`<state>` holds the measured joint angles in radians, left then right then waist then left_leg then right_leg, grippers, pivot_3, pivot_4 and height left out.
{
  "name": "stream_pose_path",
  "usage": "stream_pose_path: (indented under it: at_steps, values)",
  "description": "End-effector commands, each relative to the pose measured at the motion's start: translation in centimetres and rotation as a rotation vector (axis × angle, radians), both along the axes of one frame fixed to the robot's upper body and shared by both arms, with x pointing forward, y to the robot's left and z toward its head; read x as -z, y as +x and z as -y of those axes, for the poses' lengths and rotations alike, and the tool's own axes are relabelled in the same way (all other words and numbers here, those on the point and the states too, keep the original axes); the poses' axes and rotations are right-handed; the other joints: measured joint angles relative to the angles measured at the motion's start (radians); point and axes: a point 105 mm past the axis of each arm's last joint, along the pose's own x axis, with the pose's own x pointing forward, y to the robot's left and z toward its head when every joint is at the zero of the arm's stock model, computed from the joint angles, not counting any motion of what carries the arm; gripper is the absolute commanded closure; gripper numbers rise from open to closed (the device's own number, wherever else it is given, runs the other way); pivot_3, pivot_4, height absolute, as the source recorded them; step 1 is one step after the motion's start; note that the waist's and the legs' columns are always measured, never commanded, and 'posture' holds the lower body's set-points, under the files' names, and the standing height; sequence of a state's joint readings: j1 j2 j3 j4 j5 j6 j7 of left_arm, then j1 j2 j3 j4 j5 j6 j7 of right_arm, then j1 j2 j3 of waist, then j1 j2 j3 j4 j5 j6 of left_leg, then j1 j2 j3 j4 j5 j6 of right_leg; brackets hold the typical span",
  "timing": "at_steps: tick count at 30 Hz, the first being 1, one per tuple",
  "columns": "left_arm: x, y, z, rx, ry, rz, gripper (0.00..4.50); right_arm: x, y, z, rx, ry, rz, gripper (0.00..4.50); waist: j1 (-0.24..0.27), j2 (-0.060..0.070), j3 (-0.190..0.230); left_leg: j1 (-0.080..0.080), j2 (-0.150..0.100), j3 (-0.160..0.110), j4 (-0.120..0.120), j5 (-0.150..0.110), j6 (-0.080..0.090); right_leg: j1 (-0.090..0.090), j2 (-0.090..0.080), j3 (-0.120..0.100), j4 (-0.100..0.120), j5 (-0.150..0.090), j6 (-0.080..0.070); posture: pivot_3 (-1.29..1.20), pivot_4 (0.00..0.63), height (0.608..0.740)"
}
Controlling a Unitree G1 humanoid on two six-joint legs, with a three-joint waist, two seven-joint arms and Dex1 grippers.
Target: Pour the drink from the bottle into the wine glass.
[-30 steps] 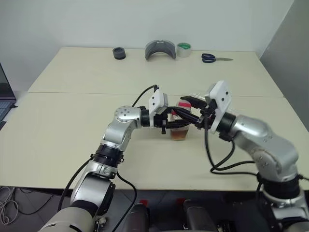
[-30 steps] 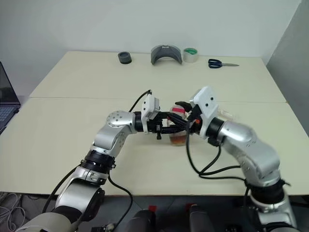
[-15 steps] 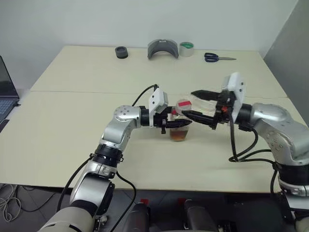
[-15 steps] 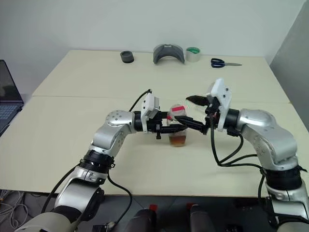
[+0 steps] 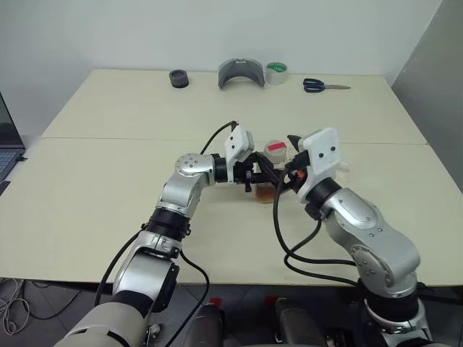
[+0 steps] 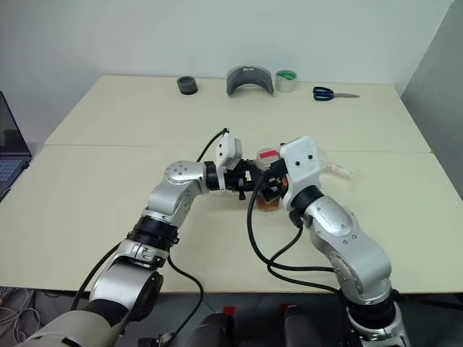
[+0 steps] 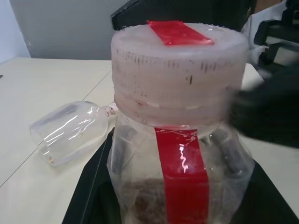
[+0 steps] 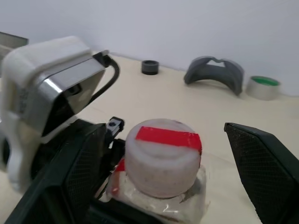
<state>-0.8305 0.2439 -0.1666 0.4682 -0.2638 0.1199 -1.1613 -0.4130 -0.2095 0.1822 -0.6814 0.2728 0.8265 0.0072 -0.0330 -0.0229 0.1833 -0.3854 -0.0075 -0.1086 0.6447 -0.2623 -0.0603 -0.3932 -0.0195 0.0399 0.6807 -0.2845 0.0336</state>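
The bottle (image 7: pixel 180 140) is a small clear plastic one held upright in the air over the table's middle, with a pale cap (image 8: pixel 163 156) and a red strip over cap and side. The amber drink (image 5: pixel 266 193) fills its lowest part. My left gripper (image 5: pixel 255 174) comes in level from the left and is shut on the bottle's body. My right gripper (image 8: pixel 163 129) is open, with its two black fingers (image 8: pixel 259 163) standing wide on either side of the cap, clear of it. The wine glass (image 7: pixel 70 133) lies on its side on the table just right of the bottle.
Along the table's far edge are a black ring (image 5: pixel 178 79), a grey curved piece (image 5: pixel 241 74), a green-cored tape roll (image 5: pixel 275 72) and blue-handled scissors (image 5: pixel 324 86). A laptop (image 6: pixel 7 155) sits at the far left. A seam crosses the table (image 5: pixel 108 139).
My right gripper left the cap, swung out to the right and opened wide. It has now come back around the cap, still open. The left gripper and the bottle moved slightly toward the table's far edge.
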Motion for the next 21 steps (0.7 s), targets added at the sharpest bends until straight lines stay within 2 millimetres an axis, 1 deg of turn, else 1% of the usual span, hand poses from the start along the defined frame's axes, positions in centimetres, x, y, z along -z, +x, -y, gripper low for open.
stream_pose_path:
  at_steps: [1,4,7,12,13,15,18,21]
  values:
    - [-1.8,-0.2,0.5,0.029,-0.019,0.080,2.68,-1.6,-0.1,0.3,0.031,0.020,0.077,0.21,0.000,0.000,0.000,0.000,0.000,0.000,0.000,0.000,0.000,0.000,0.000,0.000,0.000,0.000,0.000,0.00,0.150,0.740]
    - [-1.8,-0.2,0.5,0.028,-0.018,0.082,2.68,-1.6,0.0,0.3,0.031,0.018,0.077,0.21,-0.001,0.000,0.000,0.000,0.001,0.000,0.000,0.000,0.000,-0.001,0.001,0.000,0.001,0.000,0.000,0.00,0.150,0.740]
    - [-1.7,-0.2,0.4,0.023,-0.017,0.082,2.68,-1.2,0.1,0.1,0.012,0.005,0.054,0.79,-0.001,0.000,0.000,0.000,0.001,0.000,0.000,0.000,0.000,-0.001,0.001,0.000,0.001,0.000,0.000,0.00,0.150,0.740]
    - [-1.7,-0.1,0.3,0.019,-0.016,0.085,2.68,-0.9,0.1,-0.4,-0.032,-0.006,0.034,2.51,-0.001,0.000,0.000,0.000,0.000,0.000,0.000,0.000,0.000,-0.001,0.001,0.000,0.001,0.000,0.000,0.00,0.150,0.740]
    - [-1.8,-0.1,0.3,0.020,-0.016,0.085,2.68,-0.8,0.1,-0.5,-0.048,-0.008,0.032,2.66,-0.001,0.000,0.000,0.000,0.000,0.000,0.000,0.000,0.000,-0.001,0.001,0.000,0.001,0.000,0.000,0.00,0.150,0.740]
    - [-1.8,-0.2,0.3,0.023,-0.015,0.085,2.68,-0.9,0.1,-0.9,-0.104,-0.025,0.035,2.65,-0.001,0.000,0.000,0.000,0.000,0.000,0.000,0.000,0.000,-0.001,0.001,0.000,0.001,0.000,0.000,0.00,0.150,0.740]
    - [-1.9,-0.4,0.2,0.037,-0.011,0.092,2.69,-1.7,-0.9,-1.9,-0.323,-0.136,0.103,2.65,-0.001,0.000,0.000,0.000,0.000,0.000,0.000,0.000,0.000,-0.001,0.001,0.000,0.001,0.000,0.000,0.00,0.150,0.740]
    - [-2.0,-0.6,0.0,0.058,-0.002,0.093,2.69,-1.5,-1.1,-1.3,-0.514,-0.236,0.078,2.65,-0.002,0.001,0.000,0.000,0.000,0.000,0.000,0.000,0.000,0.000,0.001,-0.001,0.000,0.000,0.000,0.00,0.150,0.740]
